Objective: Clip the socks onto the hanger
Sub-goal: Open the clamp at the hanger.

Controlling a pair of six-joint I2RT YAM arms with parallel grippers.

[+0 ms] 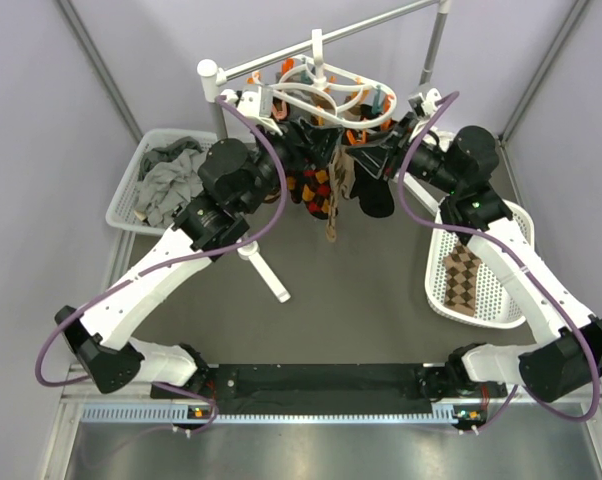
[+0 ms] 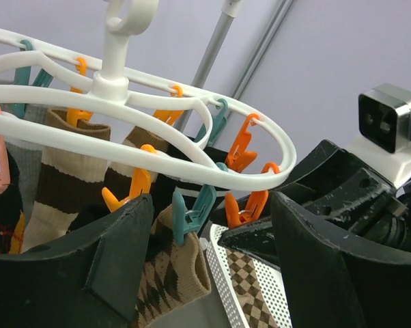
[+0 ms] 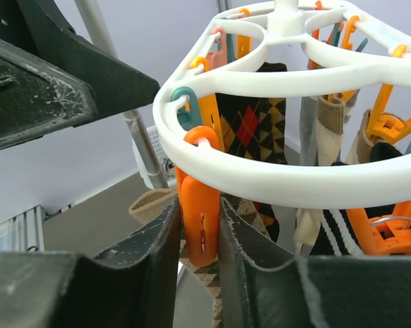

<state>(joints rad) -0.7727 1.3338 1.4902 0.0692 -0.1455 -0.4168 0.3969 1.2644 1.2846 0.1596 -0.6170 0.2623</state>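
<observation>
Although several socks [image 1: 317, 188] already hang clipped under the hanger [image 3: 274, 179], the job looks only partly done.

Well to the left of the hanger sits the left basket [image 1: 121, 205] with grey socks [image 1: 171, 175], which are no part of this task.

Just under the hanger's left side, the left claw [image 2: 209, 205] is released, its fingers wide apart. A teal clip [image 2: 192, 212] and a brown argyle cuff [image 2: 168, 280] show between them, and neither finger seems to touch either. Whether that clip bites the cuff I cannot tell.

Directly below the hanger, the hung socks dangle in a dark bunch clear of the surface. Some clips on the ring's far side look empty, so there is room for more.

At the hanger's right rim, the right claw [image 3: 200, 212] is clenched on an orange clip [image 3: 200, 229], one finger pressed on each flat side. I judge it is squeezing the clip open for the next sock. A tan cuff lies just beside this clip, but the clip's mouth is hidden, so whether it is in I cannot say.

Right of the hanger and lower down, the right basket [image 1: 501, 300] holds one argyle sock [image 1: 464, 278] lying flat. That one, at least, is left to clip.
</observation>
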